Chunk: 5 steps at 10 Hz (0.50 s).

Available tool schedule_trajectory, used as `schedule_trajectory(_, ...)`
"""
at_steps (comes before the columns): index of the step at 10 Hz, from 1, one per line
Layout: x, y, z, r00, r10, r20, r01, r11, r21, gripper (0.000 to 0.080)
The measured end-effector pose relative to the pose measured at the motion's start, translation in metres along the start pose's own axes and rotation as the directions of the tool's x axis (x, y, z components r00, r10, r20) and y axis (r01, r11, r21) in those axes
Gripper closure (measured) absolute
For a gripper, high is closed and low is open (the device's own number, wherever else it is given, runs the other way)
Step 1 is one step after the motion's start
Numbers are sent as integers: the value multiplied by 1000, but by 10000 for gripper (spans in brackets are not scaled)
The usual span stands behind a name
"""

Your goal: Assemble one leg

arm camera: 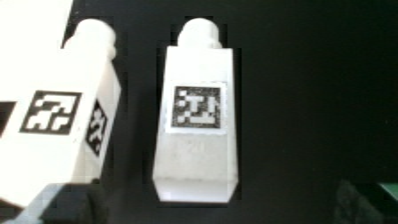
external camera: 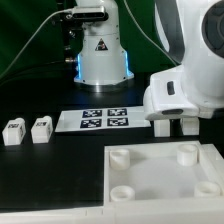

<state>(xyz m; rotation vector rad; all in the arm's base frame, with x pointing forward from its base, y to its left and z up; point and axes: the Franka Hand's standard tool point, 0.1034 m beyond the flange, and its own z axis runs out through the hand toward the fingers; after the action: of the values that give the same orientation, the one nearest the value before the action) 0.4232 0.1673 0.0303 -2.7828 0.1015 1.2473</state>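
Note:
In the wrist view a white leg [arm camera: 199, 110] with a black-and-white tag on its upper face lies on the black table directly under my gripper [arm camera: 210, 206]. The dark fingertips [arm camera: 50, 206] stand wide apart on either side of the leg's blunt end, open and not touching it. A second tagged leg [arm camera: 71, 108] lies beside it. In the exterior view my gripper [external camera: 175, 122] hangs low over the table at the exterior view's right, and two white pieces [external camera: 163, 127] show under the hand. Two more legs [external camera: 14, 131] [external camera: 41, 128] lie at the exterior view's left.
The large white board with round corner sockets [external camera: 150, 178] lies at the front. The marker board [external camera: 100, 120] lies in the middle, in front of the robot's base [external camera: 100, 55]. The table is black.

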Motion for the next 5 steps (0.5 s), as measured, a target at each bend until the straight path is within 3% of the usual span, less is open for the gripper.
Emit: schedule_trajectory(5,-2,-2,27,1000,7,16,-7,1000,-15,151)
